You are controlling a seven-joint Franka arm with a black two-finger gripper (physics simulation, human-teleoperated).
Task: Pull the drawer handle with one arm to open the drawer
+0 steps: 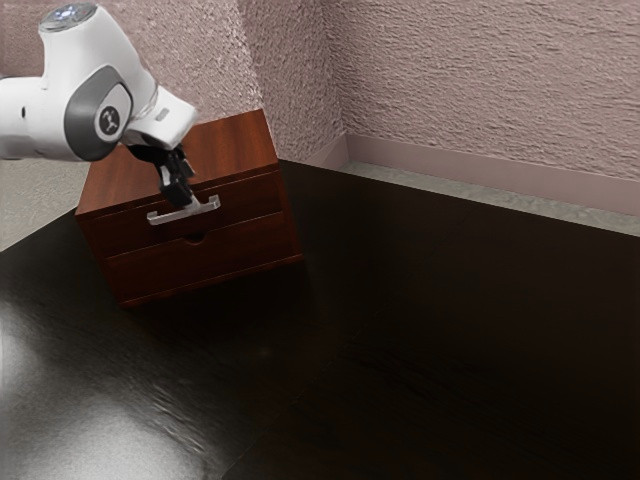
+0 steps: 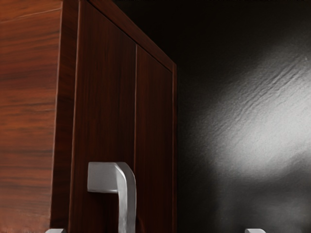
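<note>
Gripper (image 1: 182, 198) spread wide, hovering over the silver handle (image 1: 166, 214) at its twelve o'clock in the exterior view; top drawer (image 1: 245, 198) looks flush with the cabinet (image 1: 232, 140).

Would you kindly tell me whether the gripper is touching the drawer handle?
Cannot tell. In the exterior view the gripper overlaps the drawer handle in outline, but neither contact nor a gap shows plainly.

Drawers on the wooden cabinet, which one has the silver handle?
The upper drawer; the silver handle sits on its front, while the lower drawer has none.
</note>
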